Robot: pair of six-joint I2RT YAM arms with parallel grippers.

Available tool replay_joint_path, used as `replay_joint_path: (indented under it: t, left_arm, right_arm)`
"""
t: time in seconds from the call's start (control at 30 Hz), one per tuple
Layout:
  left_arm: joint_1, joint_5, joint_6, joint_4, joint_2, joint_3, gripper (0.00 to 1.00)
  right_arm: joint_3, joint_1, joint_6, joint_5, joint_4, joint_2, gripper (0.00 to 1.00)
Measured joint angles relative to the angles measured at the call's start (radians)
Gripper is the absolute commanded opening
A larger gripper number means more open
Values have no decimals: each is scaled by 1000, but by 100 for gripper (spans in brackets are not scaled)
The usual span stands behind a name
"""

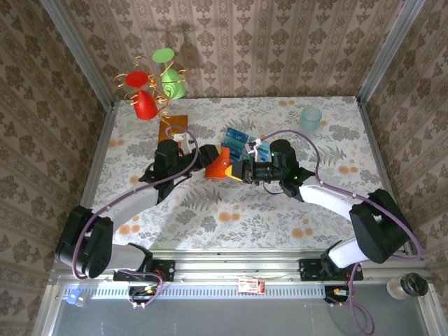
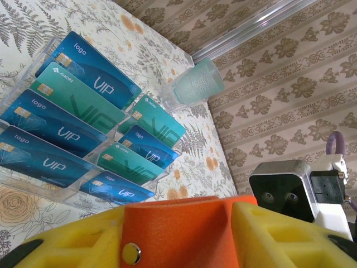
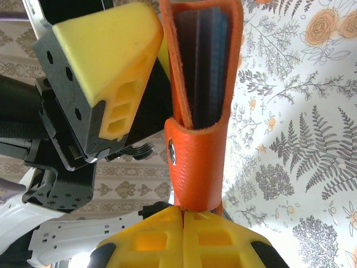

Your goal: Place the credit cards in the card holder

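Jaws of left gripper (image 2: pixel 178 234) close in while those of right gripper (image 3: pixel 183 237) clamp orange card holder (image 3: pixel 203 84), held above surface (image 1: pixel 231 217); blue and teal credit cards (image 2: pixel 72 111) sit in clear rack (image 2: pixel 83 188).

Bright, even light; close foregrnd blurred, soft shadows.
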Motion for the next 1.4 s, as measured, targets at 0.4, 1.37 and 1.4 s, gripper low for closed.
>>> replay_joint_path:
  t: [0.4, 1.37, 1.4]
  left_arm:
    - [-4, 2, -8, 18, -2, -18, 3]
    - [-56, -192, -74, 26, -66, -104, 0]
    - [-58, -196, -74, 25, -66, -104, 0]
  right_arm:
    - [1, -21, -38, 14, -66, -3, 39]
    - [485, 203, -394, 645, -822, 168, 56]
    - [485, 204, -394, 650, -818, 177, 54]
